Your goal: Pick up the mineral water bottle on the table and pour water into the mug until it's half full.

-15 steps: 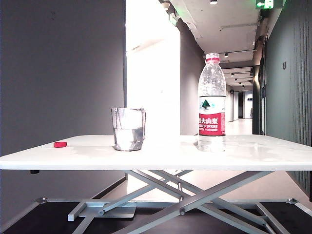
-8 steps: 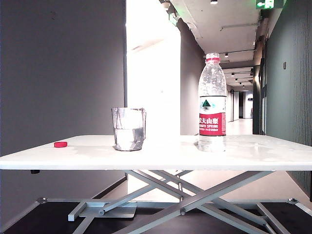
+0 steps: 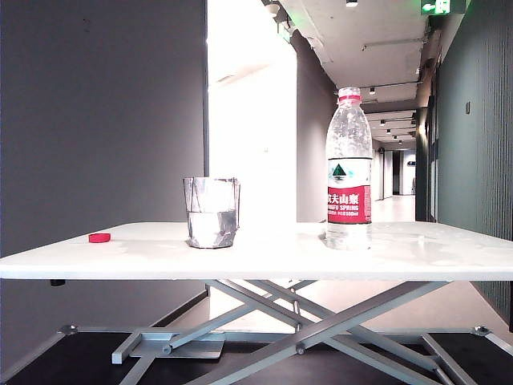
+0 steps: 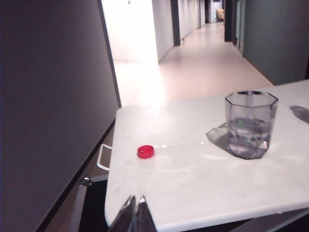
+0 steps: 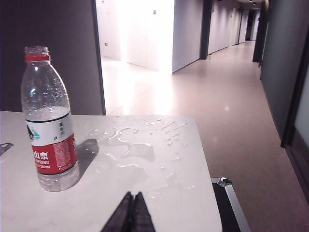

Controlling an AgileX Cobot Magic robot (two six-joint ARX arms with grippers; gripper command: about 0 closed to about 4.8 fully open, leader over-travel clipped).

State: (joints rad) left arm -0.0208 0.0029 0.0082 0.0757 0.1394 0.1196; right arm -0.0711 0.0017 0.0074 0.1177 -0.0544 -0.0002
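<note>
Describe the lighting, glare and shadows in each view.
Exterior view: blown-out backlight from the corridor behind the mug and the mineral water bottle. Left wrist view: bright floor glare; the mug casts a shadow; the shut left end effector is dark. Right wrist view: spilled water glints; the right end effector is dark.

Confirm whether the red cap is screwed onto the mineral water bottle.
No: the mineral water bottle stands open-necked, and the red cap lies on the table beside the mug.

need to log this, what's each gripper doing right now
left gripper: shut, empty, off the table edge near the red cap.
right gripper: shut, empty, short of the mineral water bottle.
</note>
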